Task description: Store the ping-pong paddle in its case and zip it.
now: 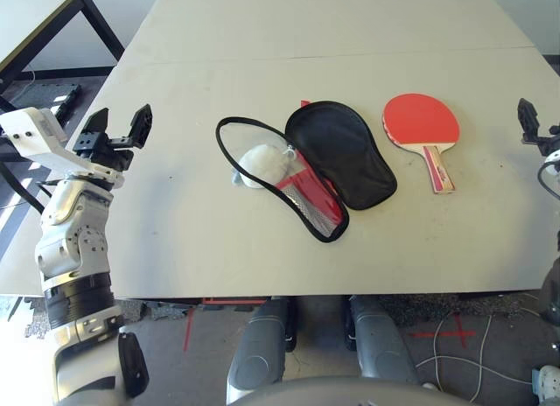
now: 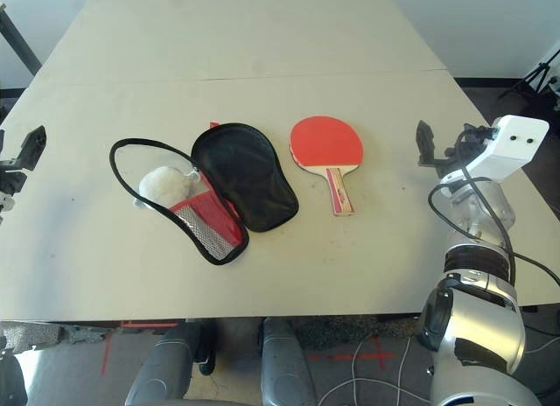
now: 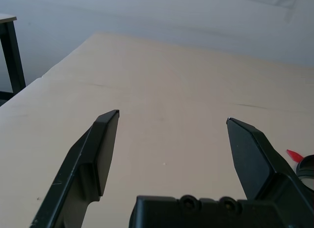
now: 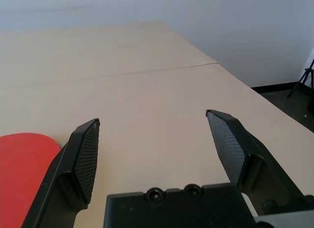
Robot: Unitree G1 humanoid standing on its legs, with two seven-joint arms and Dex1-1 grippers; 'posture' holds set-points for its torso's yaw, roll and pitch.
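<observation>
Red rubber rounds the smooth paddle [image 1: 421,122] beside the mesh-pocketed case [image 1: 343,157].

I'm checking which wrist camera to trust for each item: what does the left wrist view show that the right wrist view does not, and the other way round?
Left but not right: a black-edged bit of the case with its red tip, the dark leg of another table, and the left gripper.

Right but not left: part of the paddle's red face, a black tripod, and the right gripper.

Both: the pale tabletop, the wall behind it, and a pair of open black fingers.
</observation>
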